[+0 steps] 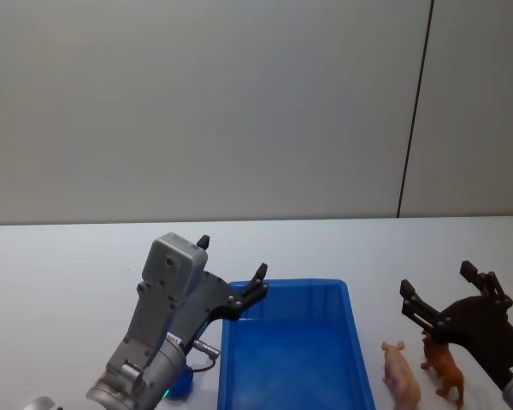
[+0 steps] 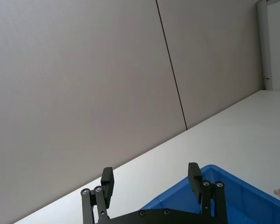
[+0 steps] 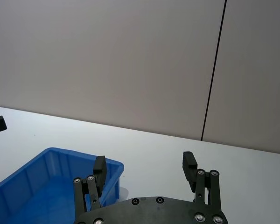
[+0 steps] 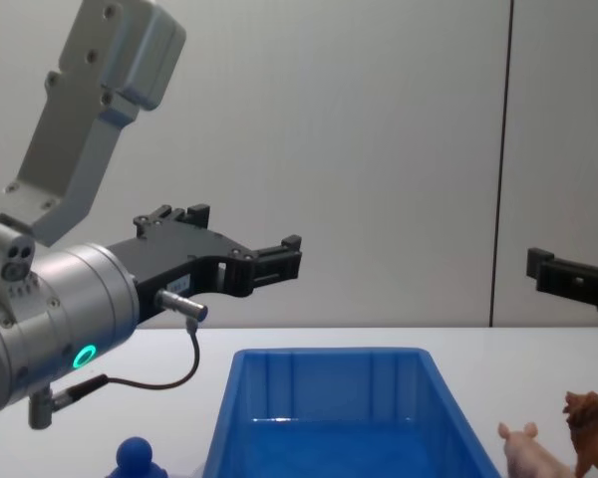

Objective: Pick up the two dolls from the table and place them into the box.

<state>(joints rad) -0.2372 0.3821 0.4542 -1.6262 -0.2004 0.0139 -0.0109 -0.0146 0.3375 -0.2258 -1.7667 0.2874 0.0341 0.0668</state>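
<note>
Left gripper hangs raised over the box by its left rim, fingers spread wide, nothing held; right gripper floats above the pig and lion, wide apart too

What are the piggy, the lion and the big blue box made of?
Pig: probably moulded plastic, smooth pale pink, one even colour. Lion: likely plastic too, brown, with a rougher sculpted mane. Box: hard plastic, glossy blue; light glints on its floor and ribbed walls.
</note>
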